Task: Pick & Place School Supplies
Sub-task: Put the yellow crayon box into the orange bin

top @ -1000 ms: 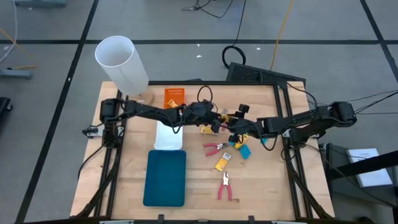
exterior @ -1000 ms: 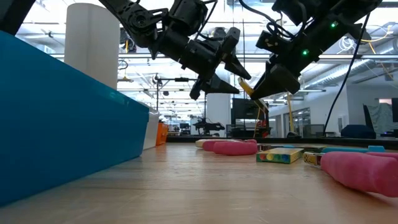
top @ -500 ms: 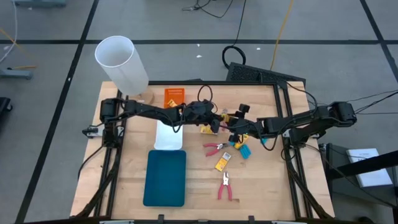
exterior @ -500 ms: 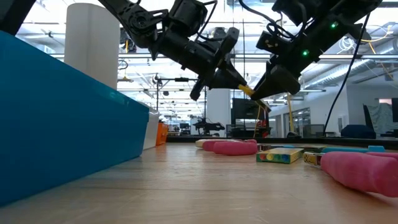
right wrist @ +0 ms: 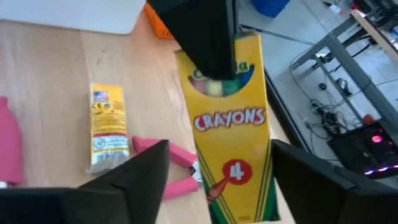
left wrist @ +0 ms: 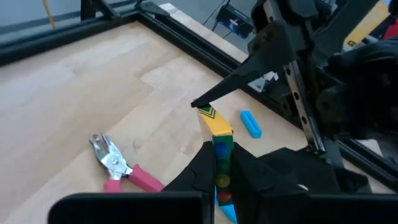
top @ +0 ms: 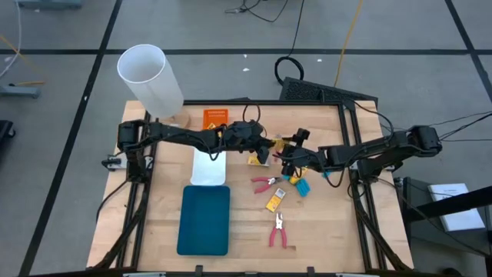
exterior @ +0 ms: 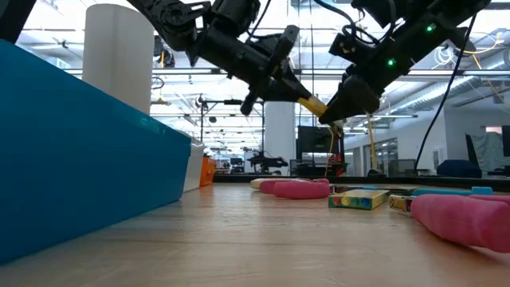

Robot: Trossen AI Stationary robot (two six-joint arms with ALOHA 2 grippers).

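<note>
Handover done: my left gripper (exterior: 307, 99) has clamped on the crayon box (right wrist: 231, 124), and my right gripper (right wrist: 217, 186) has just let go.

The box hangs above the counter (top: 330, 231), its long axis running 9 to 3 between my arms. Left jaws pinch the 9 o'clock end; right jaws stand spread, straddling the 3 o'clock end.
</note>
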